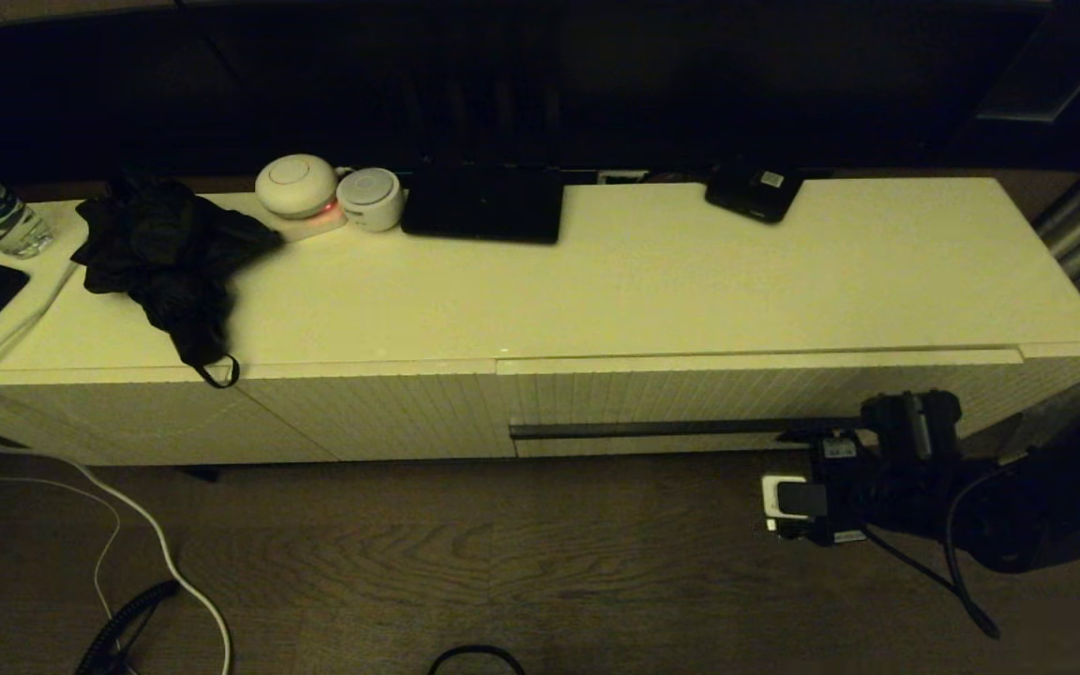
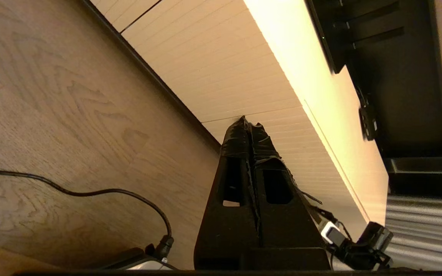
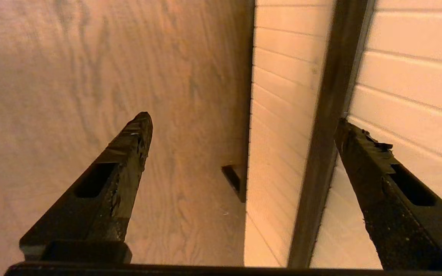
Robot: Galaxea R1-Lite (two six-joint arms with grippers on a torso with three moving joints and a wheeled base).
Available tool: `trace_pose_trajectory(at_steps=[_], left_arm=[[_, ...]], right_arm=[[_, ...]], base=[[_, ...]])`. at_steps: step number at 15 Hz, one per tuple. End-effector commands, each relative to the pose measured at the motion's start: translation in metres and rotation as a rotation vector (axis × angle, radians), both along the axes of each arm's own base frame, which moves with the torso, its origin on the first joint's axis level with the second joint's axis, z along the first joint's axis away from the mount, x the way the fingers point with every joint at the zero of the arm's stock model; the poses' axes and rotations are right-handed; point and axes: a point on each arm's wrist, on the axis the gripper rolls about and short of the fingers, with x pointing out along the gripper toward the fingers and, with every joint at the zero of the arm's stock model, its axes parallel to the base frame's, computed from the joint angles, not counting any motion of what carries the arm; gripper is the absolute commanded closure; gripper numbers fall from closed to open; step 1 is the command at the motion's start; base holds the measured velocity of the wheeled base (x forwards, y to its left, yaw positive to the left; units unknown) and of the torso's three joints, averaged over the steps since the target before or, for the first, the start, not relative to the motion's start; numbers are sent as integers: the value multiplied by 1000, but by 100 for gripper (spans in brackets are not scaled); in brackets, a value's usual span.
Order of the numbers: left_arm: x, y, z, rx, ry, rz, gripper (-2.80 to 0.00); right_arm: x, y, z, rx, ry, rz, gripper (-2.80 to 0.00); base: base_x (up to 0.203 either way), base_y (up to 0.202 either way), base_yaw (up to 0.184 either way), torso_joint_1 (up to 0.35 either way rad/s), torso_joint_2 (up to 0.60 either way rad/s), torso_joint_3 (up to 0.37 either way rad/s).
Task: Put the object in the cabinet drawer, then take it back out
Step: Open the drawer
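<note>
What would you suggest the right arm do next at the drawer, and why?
Probably ease the right gripper in so its open jaws straddle the handle strip, then close. The drawer looks shut, the jaws hold nothing, and one fingertip is already by the strip. The left gripper is held shut well above the floor.

- The cabinet drawer (image 1: pixel 765 398) is shut; its dark handle strip (image 1: pixel 662 429) juts from the ribbed front.
- The right gripper (image 3: pixel 244 126), fingers spread wide, straddles that strip.
- The floor (image 1: pixel 465 553) before the cabinet lies bare but for a white cable (image 1: pixel 81 473) at the left and some black ones.
</note>
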Motion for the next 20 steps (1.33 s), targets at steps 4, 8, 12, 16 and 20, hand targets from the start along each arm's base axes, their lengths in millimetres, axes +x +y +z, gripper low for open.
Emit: trace_pose_trajectory(at_steps=[4,8,12,16,20], left_arm=[[0,0,0,-6,-2,0,0],[0,0,0,-6,-2,0,0],[0,0,0,-6,-2,0,0],[0,0,0,-6,-2,0,0],[0,0,0,-6,-2,0,0]], right_arm=[[13,-4,-6,-4,-7,-11,-280],[26,-5,1,2,-52,-18,-280],[33,-5,-4,1,-51,-20,-280],[50,-4,-6,21,-72,-66,-280],[44,-3,-9,18,-51,-72,-280]], base=[[0,0,0,0,0,0],[0,0,0,0,0,0],[0,0,0,0,0,0],[0,0,0,0,0,0],[0,0,0,0,0,0]])
